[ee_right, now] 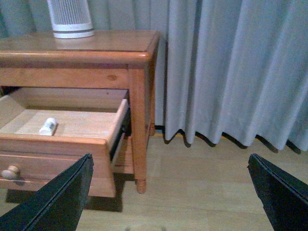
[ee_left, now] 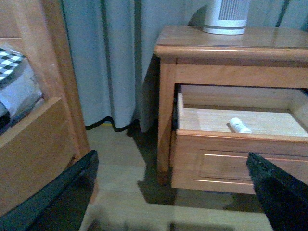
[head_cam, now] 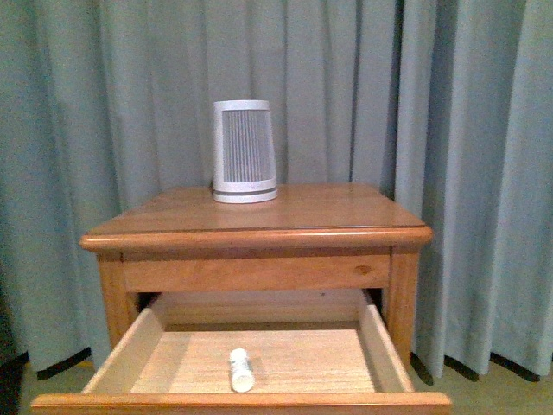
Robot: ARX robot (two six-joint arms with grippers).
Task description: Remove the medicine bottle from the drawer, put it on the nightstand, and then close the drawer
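Note:
The orange-brown nightstand [head_cam: 259, 216] faces me with its upper drawer [head_cam: 130, 350] pulled fully out. A tiny white medicine bottle [head_cam: 241, 369] lies on its side on the pale drawer floor, near the front middle. It also shows as the bottle [ee_left: 239, 125] in the left wrist view and the bottle [ee_right: 48, 126] in the right wrist view. My left gripper [ee_left: 173, 192] hangs open over the floor, left of the nightstand [ee_left: 231, 45]. My right gripper [ee_right: 171, 195] is open over the floor to the right of the nightstand [ee_right: 96, 45]. Neither arm shows in the front view.
A white-grey ribbed device [head_cam: 245, 151] stands at the back of the nightstand top. Grey-green curtains [head_cam: 449, 130] hang behind and beside it. A wooden bed frame [ee_left: 33, 144] with checked bedding stands close to the left gripper. The drawer's round knob [ee_right: 10, 172] shows low on its front.

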